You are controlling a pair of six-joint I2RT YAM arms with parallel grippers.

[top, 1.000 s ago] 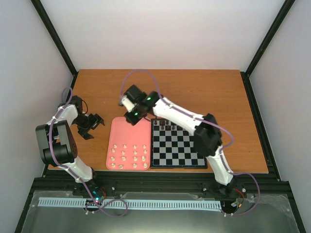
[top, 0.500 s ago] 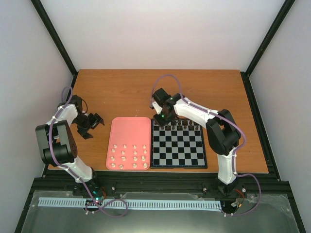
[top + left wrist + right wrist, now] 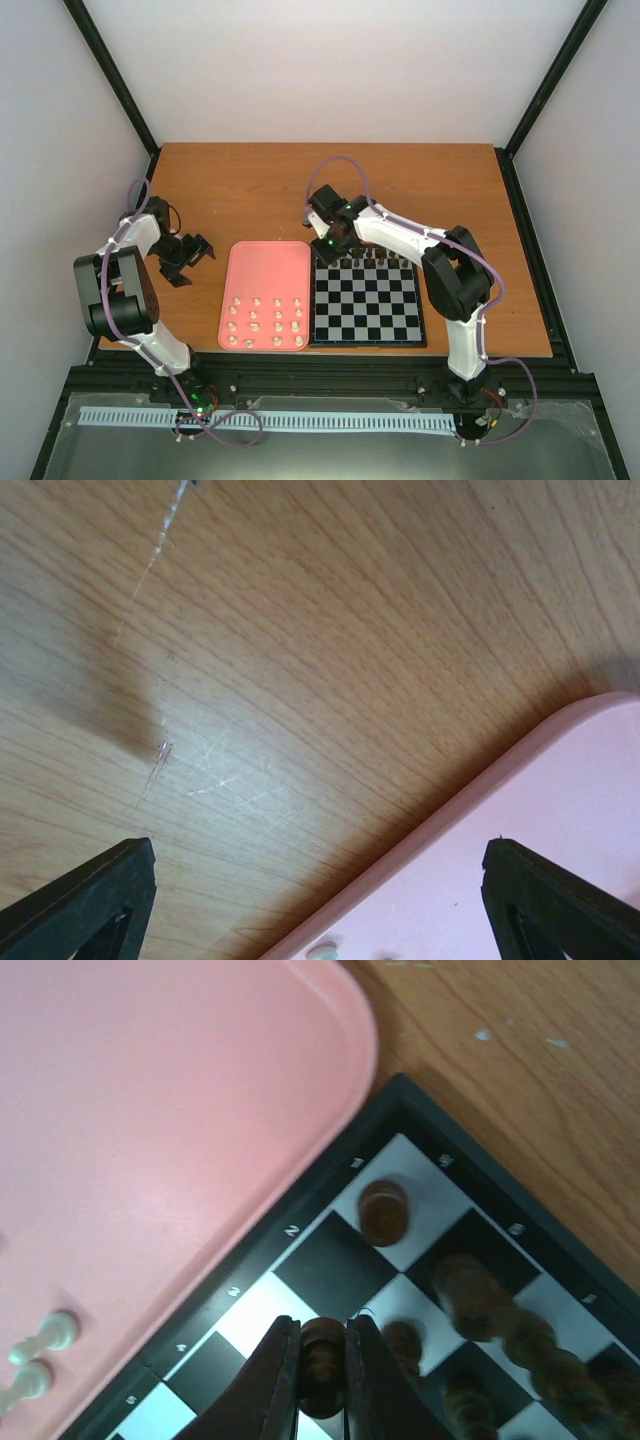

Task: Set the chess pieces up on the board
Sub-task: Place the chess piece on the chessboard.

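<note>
The board (image 3: 366, 318) of black and pale checks lies right of the pink tray (image 3: 265, 270). Dark chess pieces (image 3: 370, 260) stand along the board's far rows. Several cream pieces (image 3: 265, 320) stand on the tray's near half. My right gripper (image 3: 330, 243) hovers over the board's far left corner. In the right wrist view this gripper (image 3: 322, 1360) is shut on a dark piece (image 3: 322, 1348) above the squares beside the board's border (image 3: 300, 1210); another dark piece (image 3: 383, 1210) stands just beyond. My left gripper (image 3: 190, 255) hangs open left of the tray.
In the left wrist view the gripper (image 3: 320, 910) spans bare wood and the tray's corner (image 3: 560, 800), with one cream piece (image 3: 322, 950) at the bottom edge. Cream pieces (image 3: 45, 1338) show on the tray in the right wrist view. Black frame posts edge the table.
My right gripper has swung right from above the tray's far edge to the board's far left corner, carrying the dark piece, then eased slightly left. The left arm has not moved.
</note>
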